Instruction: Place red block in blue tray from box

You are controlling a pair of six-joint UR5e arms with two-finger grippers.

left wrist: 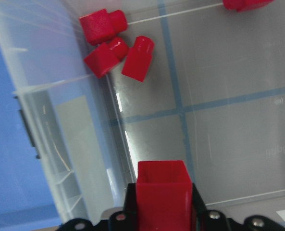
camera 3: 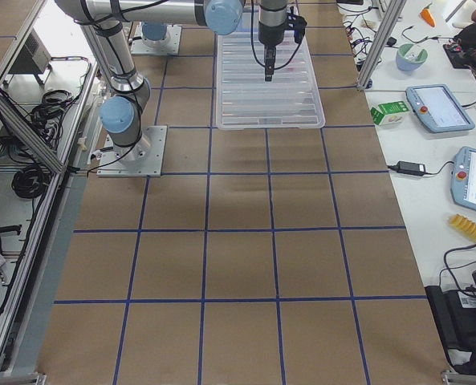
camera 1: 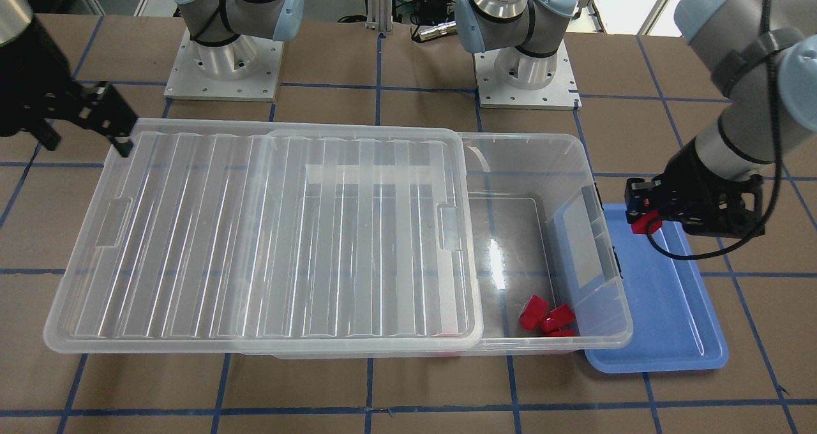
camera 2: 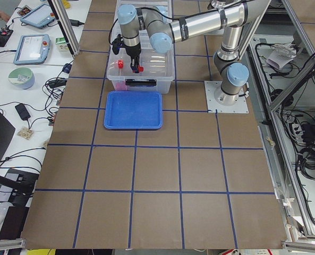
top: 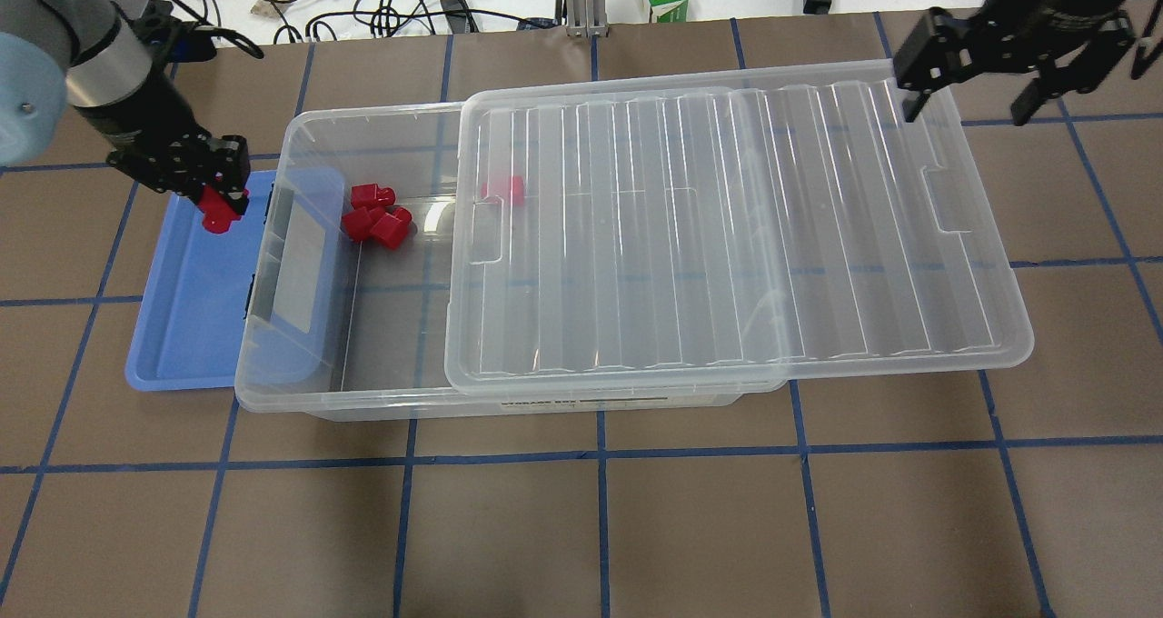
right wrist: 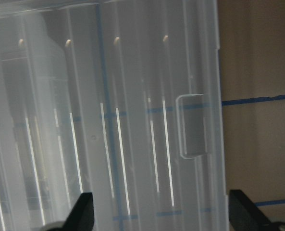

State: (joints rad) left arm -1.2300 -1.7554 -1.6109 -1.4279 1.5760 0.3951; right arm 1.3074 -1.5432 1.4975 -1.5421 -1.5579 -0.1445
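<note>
1 brown table (camera 1: 440, 383), blue tape grid (camera 1: 369, 409), cluttered desk (camera 2: 0, 66).

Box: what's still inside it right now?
Three red pieces lie clustered in the open end of the box, near the blue tray. A fourth red piece shows blurred through the lid. Anything else beneath that ribbed lid cannot be made out.

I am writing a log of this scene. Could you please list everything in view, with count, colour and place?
box: one, clear, middle of the table, partly uncovered.
lid: one, clear, ribbed, on the box, offset toward the robot's right.
loose red blocks: four, inside the box, one under the lid.
blue tray: one, beside the box's end on the robot's left.
red block: one, held above the box's open end.
left tool: shut on the red block.
right tool: open, above the lid's far corner.
</note>
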